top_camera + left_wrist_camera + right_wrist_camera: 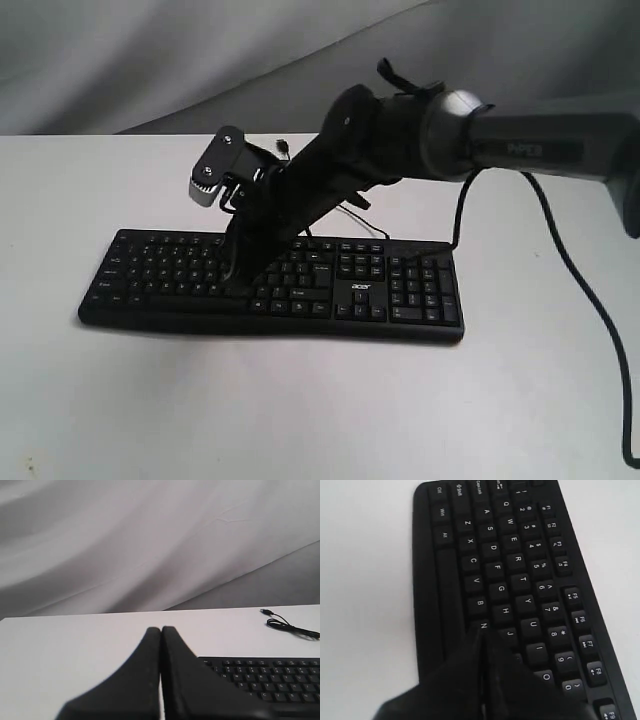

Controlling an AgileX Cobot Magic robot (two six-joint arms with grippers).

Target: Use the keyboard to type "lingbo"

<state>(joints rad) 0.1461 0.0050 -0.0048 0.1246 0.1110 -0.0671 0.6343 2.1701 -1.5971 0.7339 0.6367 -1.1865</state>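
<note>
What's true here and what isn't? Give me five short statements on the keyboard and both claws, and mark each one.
1. The right claw is shut, its tip at the N key. True.
2. The left claw is spread wide open. False: its fingers are pressed together.
3. The keyboard is a short one with letters only. False: a number pad sits at its end, on the right of the exterior view.
4. A cable with a bare plug lies on the table. True.
5. The arm over the keyboard comes in from the left of the exterior view. False: it comes in from the right.
</note>
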